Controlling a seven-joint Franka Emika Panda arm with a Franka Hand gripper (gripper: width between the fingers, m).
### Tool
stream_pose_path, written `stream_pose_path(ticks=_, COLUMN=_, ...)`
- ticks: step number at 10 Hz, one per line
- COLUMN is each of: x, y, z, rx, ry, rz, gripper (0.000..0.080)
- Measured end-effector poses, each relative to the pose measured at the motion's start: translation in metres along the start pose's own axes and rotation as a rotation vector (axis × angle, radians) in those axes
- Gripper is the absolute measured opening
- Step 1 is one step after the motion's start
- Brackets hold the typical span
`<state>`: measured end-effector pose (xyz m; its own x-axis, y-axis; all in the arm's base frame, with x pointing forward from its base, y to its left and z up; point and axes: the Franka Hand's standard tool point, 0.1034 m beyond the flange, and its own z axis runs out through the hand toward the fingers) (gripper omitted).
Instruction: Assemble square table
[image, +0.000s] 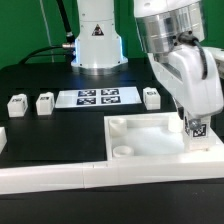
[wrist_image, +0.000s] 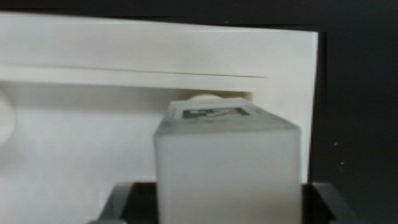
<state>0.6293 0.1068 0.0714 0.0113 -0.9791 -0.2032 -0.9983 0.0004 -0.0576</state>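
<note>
The white square slab (image: 150, 138) lies at the front of the black table, raised rim up, with round corner sockets. My gripper (image: 193, 118) is shut on a white tagged leg (image: 196, 128) and holds it upright over the slab's corner at the exterior view's right. In the wrist view the leg (wrist_image: 222, 160) stands between my fingers, its tip at a corner socket (wrist_image: 214, 97) of the slab (wrist_image: 107, 70). Three more small white legs lie on the table: two (image: 17, 103) (image: 45, 102) at the exterior view's left and one (image: 152, 97) right of the marker board.
The marker board (image: 97, 97) lies flat behind the slab. A long white border wall (image: 60, 175) runs along the front edge. The robot's base (image: 97, 45) stands at the back.
</note>
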Motion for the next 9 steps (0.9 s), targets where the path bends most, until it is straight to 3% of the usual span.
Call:
stream_pose_path(ticks=1, x=0.0, y=0.0, z=0.0, rx=-0.001, ry=0.0, rz=-0.058, gripper=0.029)
stream_pose_path(ticks=2, x=-0.001, y=0.002, z=0.001, rx=-0.013, ry=0.015, rz=-0.151, gripper=0.0376)
stream_pose_path(ticks=3, x=-0.008, y=0.003, z=0.001, rx=-0.046, ry=0.062, rz=-0.414, gripper=0.0558)
stream_pose_path(ticks=4, x=-0.012, y=0.002, z=0.001, rx=-0.052, ry=0.073, rz=-0.575, gripper=0.0558)
stream_pose_path(ticks=5, x=-0.01, y=0.002, z=0.001, rx=-0.054, ry=0.072, rz=-0.607, gripper=0.0633)
stream_pose_path(ticks=7, x=-0.009, y=0.002, z=0.002, rx=-0.064, ry=0.072, rz=-0.802, gripper=0.0647)
stream_pose_path(ticks=9, x=-0.01, y=-0.003, z=0.0, rx=-0.076, ry=0.091, rz=-1.271, gripper=0.0649)
